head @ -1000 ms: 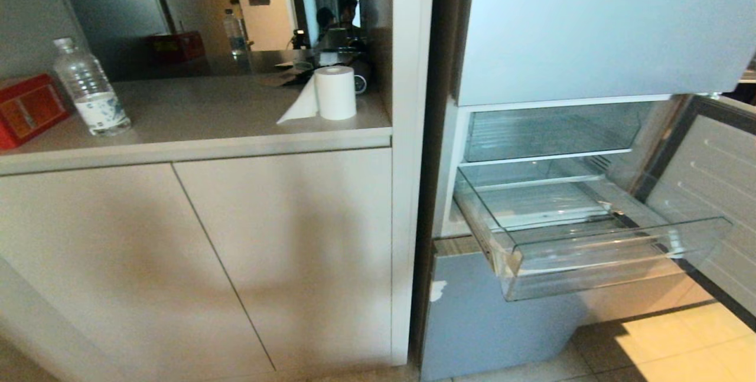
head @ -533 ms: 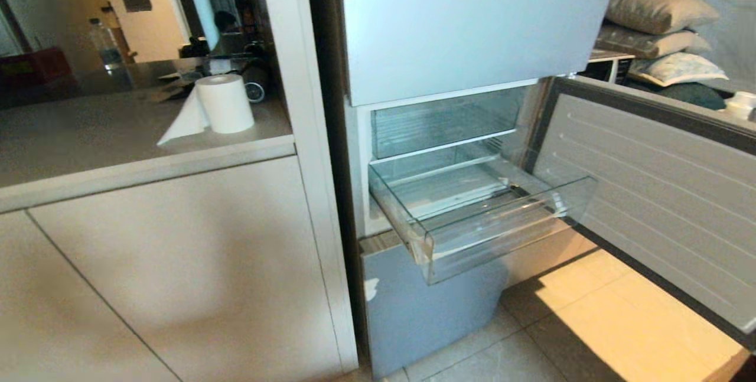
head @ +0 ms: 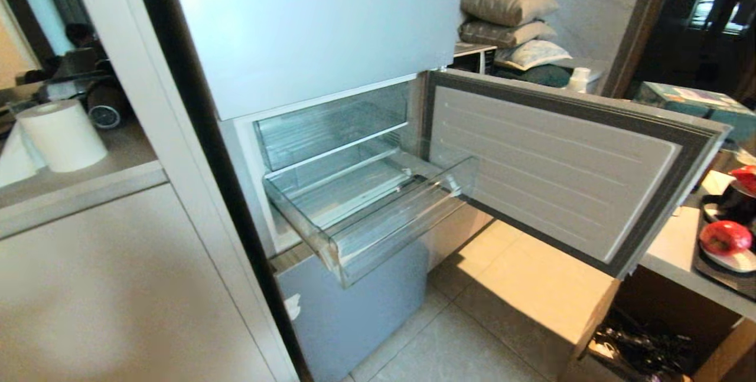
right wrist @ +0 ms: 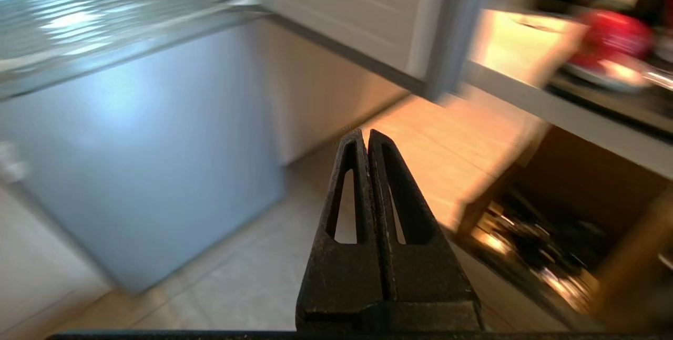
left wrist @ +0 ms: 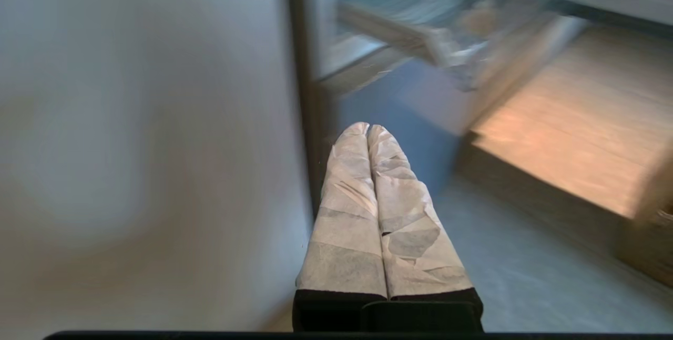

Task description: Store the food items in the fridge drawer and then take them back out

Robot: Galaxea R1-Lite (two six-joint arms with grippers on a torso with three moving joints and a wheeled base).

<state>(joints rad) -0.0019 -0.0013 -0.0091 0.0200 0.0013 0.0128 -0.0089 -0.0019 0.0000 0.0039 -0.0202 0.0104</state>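
**Camera swung right; drawer pulled out and empty, fruit on side table**

Whole head view had shifted leftward against the frames of a second before: the water bottle and red box on the counter were gone from sight, and the paper towel roll (head: 62,135) now sat at the far left edge. That shift was the camera's, not the objects'.

Fridge drawer (head: 378,216), clear plastic, stood pulled out from the middle compartment, with nothing visible inside it. Beside it the compartment door (head: 561,163) hung wide open to the right, inner panel facing the camera. Upper fridge door (head: 313,22) was closed; lower blue panel (head: 354,311) was closed beneath the drawer.

Red apple-like fruit (head: 724,237) lay on a white dish (head: 738,260) on the side table (head: 673,246) at the far right, well apart from the drawer. A second red item at the frame edge above it was too cropped to identify. Orange fruit was not located.

Left gripper (left wrist: 368,129): tape-wrapped fingers pressed together, holding nothing, pointing at the lower fridge front.

Right gripper (right wrist: 366,132): black fingers pressed together, holding nothing, above the tiled floor (right wrist: 252,277).

Pillows (head: 508,22) were stacked in the background.
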